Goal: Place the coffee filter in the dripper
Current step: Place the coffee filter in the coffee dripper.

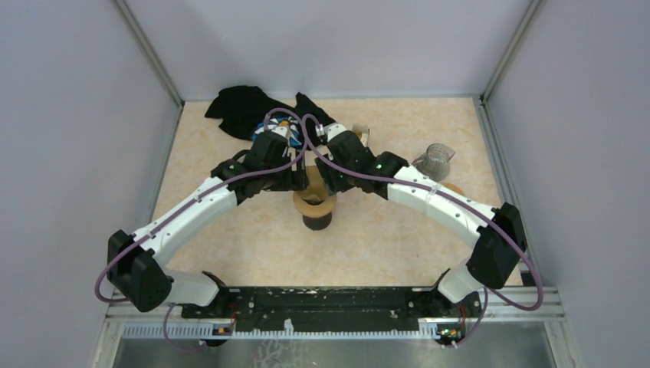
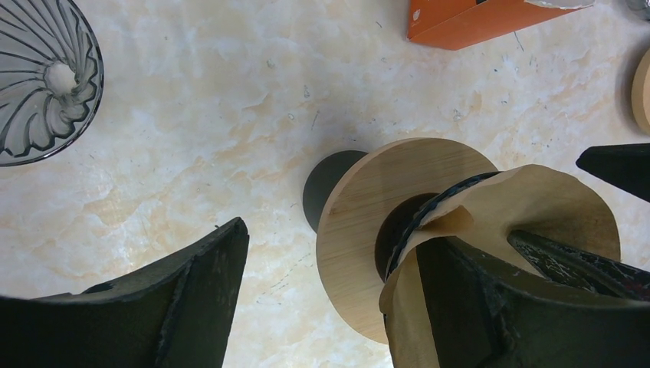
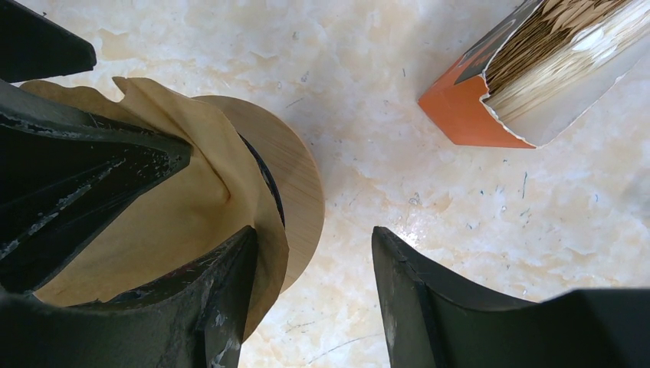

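The dripper [image 1: 315, 208] is a dark cone with a round wooden collar [image 2: 360, 222] on a black base, at the table's middle. The brown paper coffee filter [image 2: 552, 207] sits open in its mouth, its rim crumpled; it also shows in the right wrist view [image 3: 176, 207]. My left gripper [image 2: 333, 238] is open, one finger inside the filter cone and the other over bare table. My right gripper [image 3: 314, 234] is open too, one finger inside the filter and the other outside beside the collar. Both grippers [image 1: 295, 172] [image 1: 331, 176] hide most of the filter from above.
An orange box of paper filters [image 3: 529, 77] lies open just behind the dripper. A clear glass jug [image 1: 433, 161] stands at the right back. A black cloth [image 1: 245, 107] lies at the back left. A wooden disc [image 2: 642, 92] is near the box.
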Robot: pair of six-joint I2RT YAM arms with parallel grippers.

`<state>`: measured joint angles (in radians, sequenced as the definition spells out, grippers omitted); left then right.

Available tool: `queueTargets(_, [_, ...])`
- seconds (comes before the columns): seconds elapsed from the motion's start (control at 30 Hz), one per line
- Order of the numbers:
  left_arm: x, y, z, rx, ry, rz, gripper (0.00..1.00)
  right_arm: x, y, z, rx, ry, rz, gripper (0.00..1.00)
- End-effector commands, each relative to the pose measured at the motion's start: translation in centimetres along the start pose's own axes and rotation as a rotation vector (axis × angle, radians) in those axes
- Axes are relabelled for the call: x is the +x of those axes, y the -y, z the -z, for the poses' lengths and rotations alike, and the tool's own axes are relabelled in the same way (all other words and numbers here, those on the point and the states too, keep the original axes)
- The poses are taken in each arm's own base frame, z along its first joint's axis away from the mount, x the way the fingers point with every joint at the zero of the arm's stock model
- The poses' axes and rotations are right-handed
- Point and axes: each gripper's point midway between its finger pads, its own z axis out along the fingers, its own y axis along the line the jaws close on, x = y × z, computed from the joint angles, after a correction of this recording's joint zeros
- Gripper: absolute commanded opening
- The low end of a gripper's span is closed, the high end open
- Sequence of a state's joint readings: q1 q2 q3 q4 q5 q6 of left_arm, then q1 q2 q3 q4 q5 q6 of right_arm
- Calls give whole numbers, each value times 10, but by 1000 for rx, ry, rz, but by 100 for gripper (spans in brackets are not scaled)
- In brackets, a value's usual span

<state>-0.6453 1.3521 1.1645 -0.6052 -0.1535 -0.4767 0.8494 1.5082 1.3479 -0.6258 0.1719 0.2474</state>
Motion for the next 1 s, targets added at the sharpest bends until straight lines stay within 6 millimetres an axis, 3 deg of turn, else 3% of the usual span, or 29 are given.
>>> queueTargets(0.0, [1,-14,2,-63,11,7,85,-11,0,8,15,40,-1,56])
queueTargets(0.2, [-2,-7,13,-12,27,10,89,-13,0,9,10,45,-1,56])
queueTargets(0.47, [-1,20,30,161,20,9,94,-13,-2,9,5,43,1,56])
queueTargets(0.97, [32,30,18,225,-136,-30,96,-12,-1,8,8,40,1,56])
